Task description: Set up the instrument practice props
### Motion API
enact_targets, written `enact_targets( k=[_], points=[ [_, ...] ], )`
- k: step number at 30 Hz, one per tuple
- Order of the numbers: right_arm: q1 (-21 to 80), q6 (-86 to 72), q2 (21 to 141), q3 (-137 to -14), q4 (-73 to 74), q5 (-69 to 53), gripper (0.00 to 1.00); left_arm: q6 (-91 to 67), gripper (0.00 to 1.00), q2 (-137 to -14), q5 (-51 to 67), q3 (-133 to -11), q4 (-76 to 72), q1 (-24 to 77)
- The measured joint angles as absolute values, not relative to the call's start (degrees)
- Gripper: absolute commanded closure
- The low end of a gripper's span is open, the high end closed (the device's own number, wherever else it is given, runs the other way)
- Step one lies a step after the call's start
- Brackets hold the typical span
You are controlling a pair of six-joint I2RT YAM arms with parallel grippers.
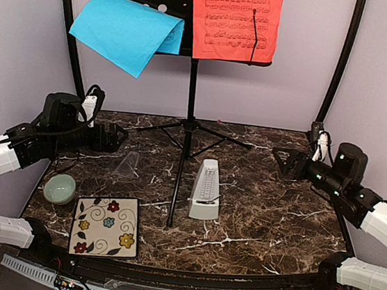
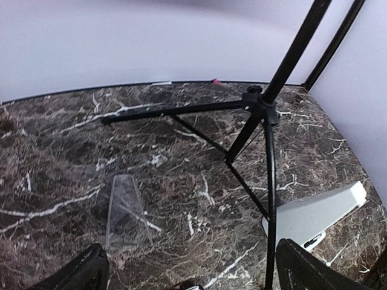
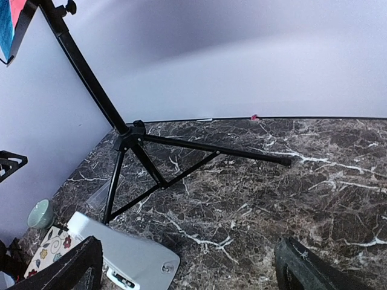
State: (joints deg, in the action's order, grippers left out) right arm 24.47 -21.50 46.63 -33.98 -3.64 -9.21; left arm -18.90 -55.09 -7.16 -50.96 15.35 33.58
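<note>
Music stand (image 1: 190,103) desk partly off-frame

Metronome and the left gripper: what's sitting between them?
In the top view, a clear plastic piece lies on the table and the music stand's front leg crosses between the left gripper and the metronome.

One stand (image 1: 191,96), with three legs. Two sheets: one blue sheet (image 1: 122,32) and one red sheet (image 1: 232,20). One metronome (image 1: 206,190). One tile (image 1: 105,226), with five flowers painted on it: two red, two yellow, one blue. One bowl (image 1: 59,188). One clear plastic piece (image 1: 128,163). Two arms with two grippers, one left gripper (image 1: 117,138) and one right gripper (image 1: 281,158), each with two fingers. Two black bars at the back: one left bar (image 1: 69,40), one right bar (image 1: 342,64). One desk (image 1: 275,224).
</note>
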Motion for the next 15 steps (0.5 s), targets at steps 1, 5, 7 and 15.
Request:
enact_targets(
  k=[1,5,7,15],
  points=[
    [24.47,-21.65,45.87,-32.82,-3.79,-9.32,0.00,-19.94,0.01,-55.09,-7.86,-50.96,16.95,33.58],
    [24.43,-22.35,43.35,-29.12,-4.25,-9.65,0.00,-24.47,0.01,-54.89,-10.11,-50.61,21.61,33.58],
    [24.40,-22.90,42.13,-27.22,-4.38,-9.67,0.00,-26.89,0.01,-54.06,-11.25,-49.21,22.76,33.58],
    [24.40,-24.75,38.57,-20.38,-4.69,-9.23,0.00,-32.86,0.01,-50.48,-13.61,-39.88,24.10,33.58]
  ],
)
